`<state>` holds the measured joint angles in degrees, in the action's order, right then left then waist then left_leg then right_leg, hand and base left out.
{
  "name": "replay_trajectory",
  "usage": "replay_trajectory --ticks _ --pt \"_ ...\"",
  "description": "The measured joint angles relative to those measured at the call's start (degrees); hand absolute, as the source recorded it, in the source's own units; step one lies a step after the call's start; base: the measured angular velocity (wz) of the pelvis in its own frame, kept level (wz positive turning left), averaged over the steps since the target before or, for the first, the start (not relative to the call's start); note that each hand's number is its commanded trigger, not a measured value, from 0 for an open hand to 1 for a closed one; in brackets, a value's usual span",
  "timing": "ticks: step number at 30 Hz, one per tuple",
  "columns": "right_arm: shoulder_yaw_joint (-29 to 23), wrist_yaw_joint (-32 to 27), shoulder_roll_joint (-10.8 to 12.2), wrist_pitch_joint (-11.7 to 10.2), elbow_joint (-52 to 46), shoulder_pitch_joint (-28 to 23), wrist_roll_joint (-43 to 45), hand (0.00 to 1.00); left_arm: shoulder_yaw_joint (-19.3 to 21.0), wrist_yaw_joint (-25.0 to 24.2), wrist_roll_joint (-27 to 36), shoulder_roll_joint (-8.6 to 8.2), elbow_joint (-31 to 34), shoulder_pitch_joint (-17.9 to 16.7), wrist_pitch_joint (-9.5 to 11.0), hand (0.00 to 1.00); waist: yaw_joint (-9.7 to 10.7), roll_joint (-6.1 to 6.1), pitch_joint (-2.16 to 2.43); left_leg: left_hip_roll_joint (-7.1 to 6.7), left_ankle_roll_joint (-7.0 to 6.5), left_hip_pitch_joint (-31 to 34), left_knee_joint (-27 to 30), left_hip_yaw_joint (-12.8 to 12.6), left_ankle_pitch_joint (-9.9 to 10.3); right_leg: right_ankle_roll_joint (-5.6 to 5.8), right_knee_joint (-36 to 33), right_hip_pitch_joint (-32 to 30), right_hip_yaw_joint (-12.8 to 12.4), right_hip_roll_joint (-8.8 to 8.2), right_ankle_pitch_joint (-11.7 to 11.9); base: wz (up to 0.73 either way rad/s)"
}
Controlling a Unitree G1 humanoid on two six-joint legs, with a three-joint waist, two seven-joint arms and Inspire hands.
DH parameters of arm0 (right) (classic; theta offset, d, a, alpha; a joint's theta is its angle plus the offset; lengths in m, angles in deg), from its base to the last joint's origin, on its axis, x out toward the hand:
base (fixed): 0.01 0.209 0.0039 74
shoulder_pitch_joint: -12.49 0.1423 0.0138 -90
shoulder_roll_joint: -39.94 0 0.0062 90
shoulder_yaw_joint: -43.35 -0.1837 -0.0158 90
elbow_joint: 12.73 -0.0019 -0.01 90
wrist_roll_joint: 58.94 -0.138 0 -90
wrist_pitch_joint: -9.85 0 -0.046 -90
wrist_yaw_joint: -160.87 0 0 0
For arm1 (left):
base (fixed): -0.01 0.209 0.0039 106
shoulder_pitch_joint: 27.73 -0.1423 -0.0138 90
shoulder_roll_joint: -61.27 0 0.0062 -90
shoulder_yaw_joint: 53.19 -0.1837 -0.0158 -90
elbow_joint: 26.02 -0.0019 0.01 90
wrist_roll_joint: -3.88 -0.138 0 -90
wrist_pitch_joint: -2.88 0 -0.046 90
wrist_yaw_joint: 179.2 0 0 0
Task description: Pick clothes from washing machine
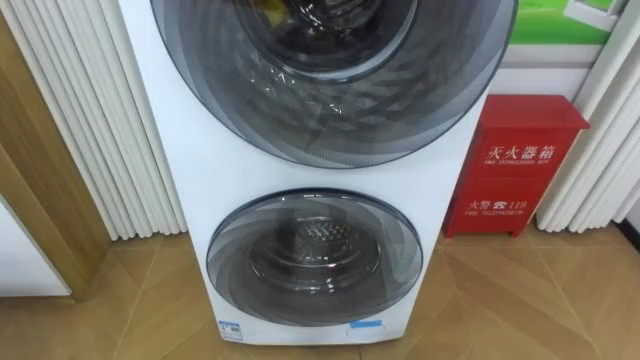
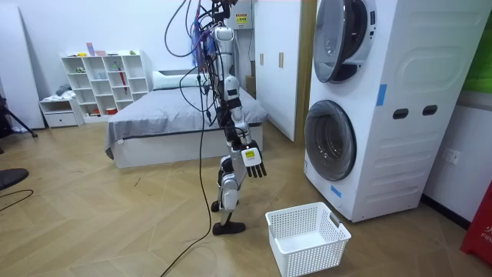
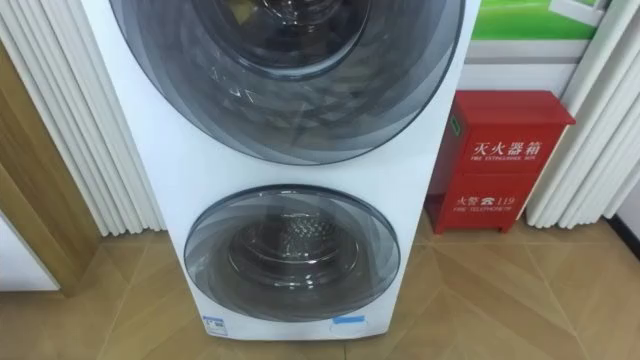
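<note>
White washing machine (image 1: 315, 255) stands on wooden floor (image 1: 520, 300).

1 washer (image 2: 400, 108) w/ 2 doors (image 1: 330, 80) (image 1: 315, 255), 1 red box (image 1: 520, 165), 1 basket (image 2: 315, 258), 1 bed (image 2: 177, 123), 1 shelf (image 2: 108, 85).

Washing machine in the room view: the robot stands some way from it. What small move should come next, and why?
Probably a short step toward the washing machine. The robot stands back from it, near the white basket, and its right hand hangs low, fingers relaxed and empty. From there the lower door looks out of reach.
</note>
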<state>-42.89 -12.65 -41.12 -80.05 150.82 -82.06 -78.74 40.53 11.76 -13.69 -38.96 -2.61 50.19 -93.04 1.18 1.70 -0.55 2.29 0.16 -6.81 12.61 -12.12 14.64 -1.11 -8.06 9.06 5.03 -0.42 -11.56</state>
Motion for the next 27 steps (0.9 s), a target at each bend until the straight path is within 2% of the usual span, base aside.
replay_trajectory --ticks 6,9,12,21,27 --pt "0.0 0.1 0.0 0.0 0.0 0.0 0.0 0.0 0.0 0.0 0.0 -0.02 0.0 -0.2 0.0 0.0 0.0 -0.15 0.08 0.01 0.01 0.0 0.1 0.0 0.0 -0.01 -0.1 0.0 -0.2 0.04 0.0 0.0" --pt "0.0 0.4 0.0 0.0 0.1 0.0 -0.1 0.0 0.0 0.0 0.0 -0.02 0.0 -0.4 -0.1 0.0 0.0 -0.54 0.38 0.0 0.01 0.0 0.1 0.0 0.0 -0.02 -0.1 0.0 -0.2 0.02 0.0 0.0" --pt "0.0 0.7 0.0 0.0 0.2 0.0 -0.6 0.0 0.4 -0.4 0.3 -0.03 0.0 0.0 -0.3 0.0 0.0 -0.56 0.41 -0.01 0.0 0.0 0.1 0.2 0.0 -0.01 -0.1 0.0 -0.1 0.0 0.0 0.0" --pt "0.0 1.2 0.0 0.2 0.9 0.2 -0.6 0.0 0.4 -1.5 1.2 -0.03 -1.1 0.0 -0.4 0.0 0.0 -0.29 -0.01 0.05 0.0 -0.3 0.1 0.2 0.0 -0.01 -0.6 0.1 0.0 0.05 0.0 0.0" --pt "-0.1 1.2 -0.2 0.8 1.5 1.0 -1.1 0.0 0.5 -2.5 1.2 0.08 -1.5 0.2 -0.5 0.0 -0.2 -0.23 -0.01 -0.03 0.0 0.1 0.2 0.4 0.0 -0.01 -0.5 -0.1 0.2 -0.06 0.0 0.01"
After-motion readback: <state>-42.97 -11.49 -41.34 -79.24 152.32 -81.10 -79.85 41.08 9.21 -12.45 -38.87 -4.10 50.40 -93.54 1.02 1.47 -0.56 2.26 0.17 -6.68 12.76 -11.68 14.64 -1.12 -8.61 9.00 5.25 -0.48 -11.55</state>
